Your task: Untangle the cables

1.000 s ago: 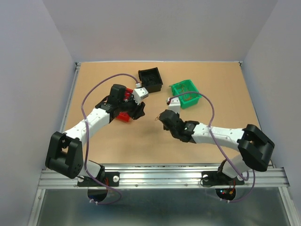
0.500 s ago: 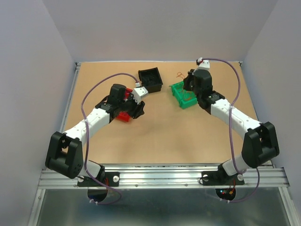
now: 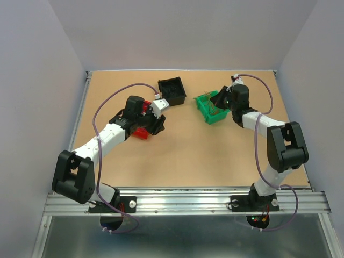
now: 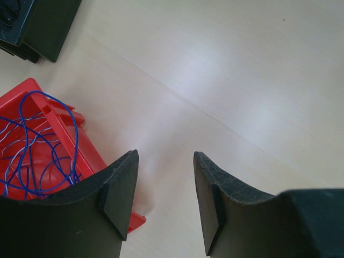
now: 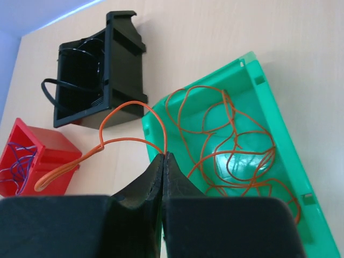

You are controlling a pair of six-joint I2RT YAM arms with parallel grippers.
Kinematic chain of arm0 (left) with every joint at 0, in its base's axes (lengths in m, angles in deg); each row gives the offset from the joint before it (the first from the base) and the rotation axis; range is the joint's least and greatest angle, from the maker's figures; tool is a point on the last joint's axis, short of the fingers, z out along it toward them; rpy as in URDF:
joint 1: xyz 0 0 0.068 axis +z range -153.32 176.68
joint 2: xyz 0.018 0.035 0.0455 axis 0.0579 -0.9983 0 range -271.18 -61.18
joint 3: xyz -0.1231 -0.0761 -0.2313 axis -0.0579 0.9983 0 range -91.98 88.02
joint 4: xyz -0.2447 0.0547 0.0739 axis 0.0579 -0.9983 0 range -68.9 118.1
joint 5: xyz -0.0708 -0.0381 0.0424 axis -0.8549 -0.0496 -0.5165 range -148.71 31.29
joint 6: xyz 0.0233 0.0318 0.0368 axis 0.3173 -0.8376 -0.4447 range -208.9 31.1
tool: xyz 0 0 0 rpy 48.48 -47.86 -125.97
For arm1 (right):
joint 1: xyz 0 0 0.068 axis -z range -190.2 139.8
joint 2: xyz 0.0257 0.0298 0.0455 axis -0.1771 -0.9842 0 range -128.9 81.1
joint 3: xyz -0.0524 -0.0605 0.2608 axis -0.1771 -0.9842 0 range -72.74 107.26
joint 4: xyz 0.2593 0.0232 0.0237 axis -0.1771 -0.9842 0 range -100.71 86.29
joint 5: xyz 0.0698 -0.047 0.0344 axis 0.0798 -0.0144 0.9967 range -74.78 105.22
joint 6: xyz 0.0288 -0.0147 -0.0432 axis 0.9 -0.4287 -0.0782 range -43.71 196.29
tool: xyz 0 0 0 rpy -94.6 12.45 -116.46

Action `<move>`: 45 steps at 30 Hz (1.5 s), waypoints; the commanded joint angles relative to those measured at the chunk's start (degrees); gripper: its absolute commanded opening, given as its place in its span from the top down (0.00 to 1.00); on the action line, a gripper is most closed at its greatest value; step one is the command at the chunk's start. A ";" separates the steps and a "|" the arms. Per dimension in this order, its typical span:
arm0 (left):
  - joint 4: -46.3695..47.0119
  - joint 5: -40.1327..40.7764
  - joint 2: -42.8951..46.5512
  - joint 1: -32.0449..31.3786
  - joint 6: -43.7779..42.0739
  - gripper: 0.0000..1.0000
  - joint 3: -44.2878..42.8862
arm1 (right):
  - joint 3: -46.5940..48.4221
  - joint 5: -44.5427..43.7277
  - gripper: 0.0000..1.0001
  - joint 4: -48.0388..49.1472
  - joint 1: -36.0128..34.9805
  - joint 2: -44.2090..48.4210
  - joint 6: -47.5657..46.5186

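Pinching an orange cable (image 5: 59,172), the right gripper (image 5: 164,157) is hovering, green bin (image 5: 290,161) beneath it; the left gripper (image 4: 164,161) is gaping, red bin (image 4: 88,153) leftward.

left bin (image 3: 141,133) | middle bin (image 3: 178,100) behind | right bin (image 3: 203,103) holds cables (image 5: 231,161)

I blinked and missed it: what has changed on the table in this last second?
The right gripper, shut on an orange wire, swung from the middle of the table to the far right and now hangs over the green bin. The left gripper stayed open beside the red bin; both bins kept their places.
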 commanded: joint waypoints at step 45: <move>2.57 3.17 0.44 -0.07 0.00 0.44 0.28 | -9.66 -43.79 0.30 2.59 -26.87 2.84 3.93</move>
